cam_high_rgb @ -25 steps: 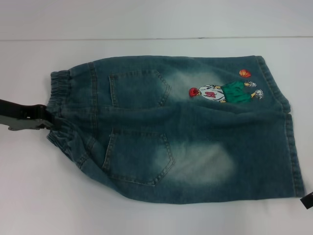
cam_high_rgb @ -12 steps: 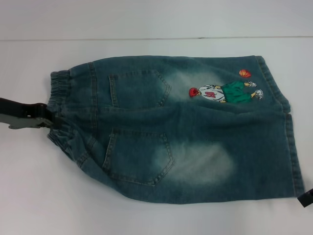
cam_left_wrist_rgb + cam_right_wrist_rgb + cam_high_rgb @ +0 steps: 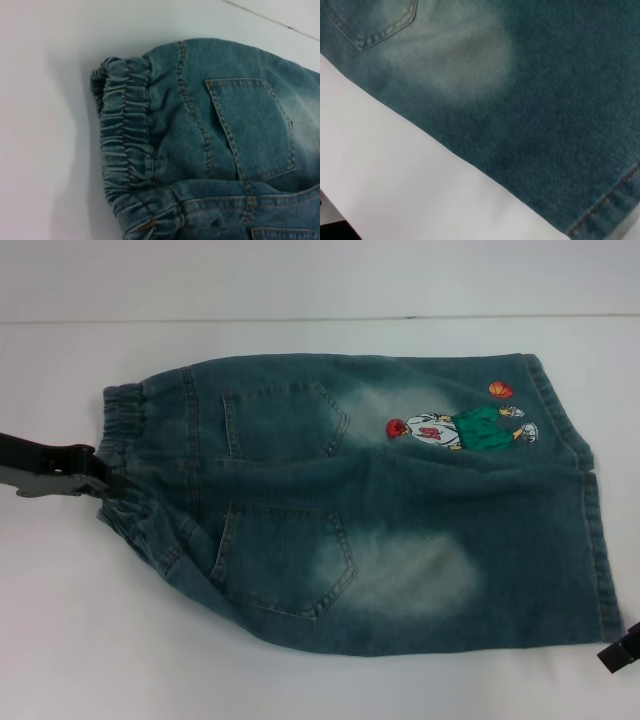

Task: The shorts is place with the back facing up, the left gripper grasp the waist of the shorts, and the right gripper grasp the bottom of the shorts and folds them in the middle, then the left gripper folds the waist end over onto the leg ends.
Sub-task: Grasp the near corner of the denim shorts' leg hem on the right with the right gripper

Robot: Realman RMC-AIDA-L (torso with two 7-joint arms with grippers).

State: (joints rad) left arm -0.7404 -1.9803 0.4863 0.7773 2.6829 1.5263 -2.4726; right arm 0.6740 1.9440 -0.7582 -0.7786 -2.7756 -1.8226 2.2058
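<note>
The shorts (image 3: 380, 505) lie flat on the white table (image 3: 300, 680), back up, pockets showing — waist of the shorts (image 3: 125, 455) toward the robot's left. The left gripper (image 3: 100, 480) holds that waistband's middle. The right gripper (image 3: 620, 652) sits just beside the near hem corner, mostly cropped.

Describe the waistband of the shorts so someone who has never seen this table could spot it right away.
On the white table lies one pair of blue denim shorts, back pockets up. The waistband is the narrow end on the robot's left, where the left gripper meets the cloth. Unlike the flat stitched hems at the opposite end near the cartoon embroidery, it is gathered and puckered with elastic.
</note>
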